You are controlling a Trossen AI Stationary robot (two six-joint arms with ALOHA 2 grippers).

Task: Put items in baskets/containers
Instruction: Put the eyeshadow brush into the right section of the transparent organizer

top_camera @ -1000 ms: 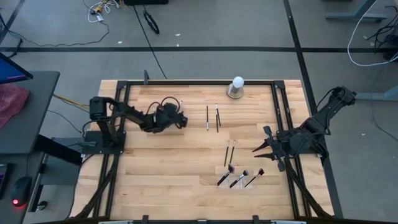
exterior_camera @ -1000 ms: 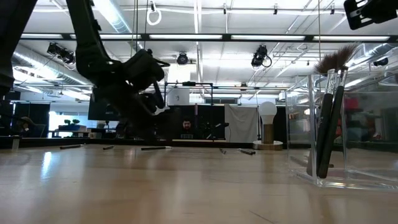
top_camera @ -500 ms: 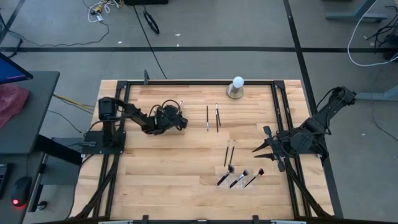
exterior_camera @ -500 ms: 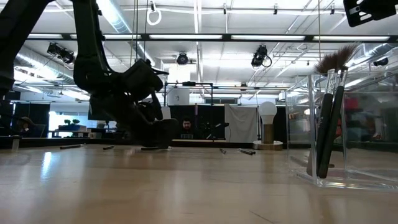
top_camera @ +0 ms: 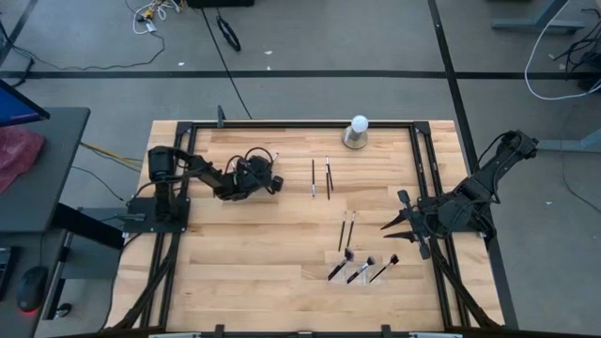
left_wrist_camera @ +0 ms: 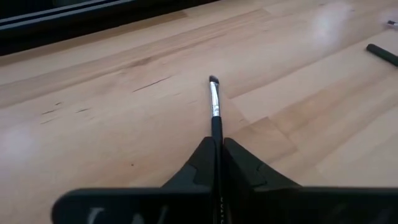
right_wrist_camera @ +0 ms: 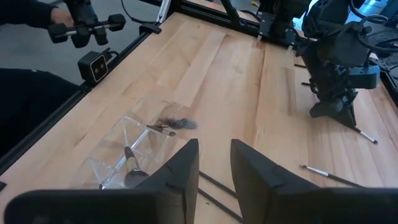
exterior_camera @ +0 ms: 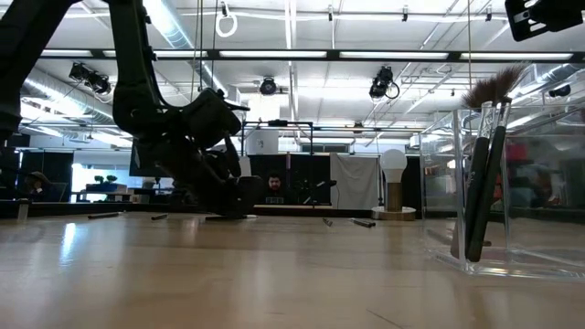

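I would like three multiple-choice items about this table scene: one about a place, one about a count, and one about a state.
1. Where on the table does the white ball-shaped object stand?
A. by the far edge
B. by the near edge
C. inside the clear tray

2. How many brushes lie side by side between the left end effector and the white ball-shaped object?
A. none
B. three
C. five

3. In what state is the left end effector?
A. wide open above the table
B. shut on a brush
C. shut on the clear tray

Answers:
1. A: the high view shows it at the far edge.
2. B: three brushes lie there.
3. B: the left wrist view shows the fingers closed around a brush handle; the clear tray sits apart, near the waiting right end effector.
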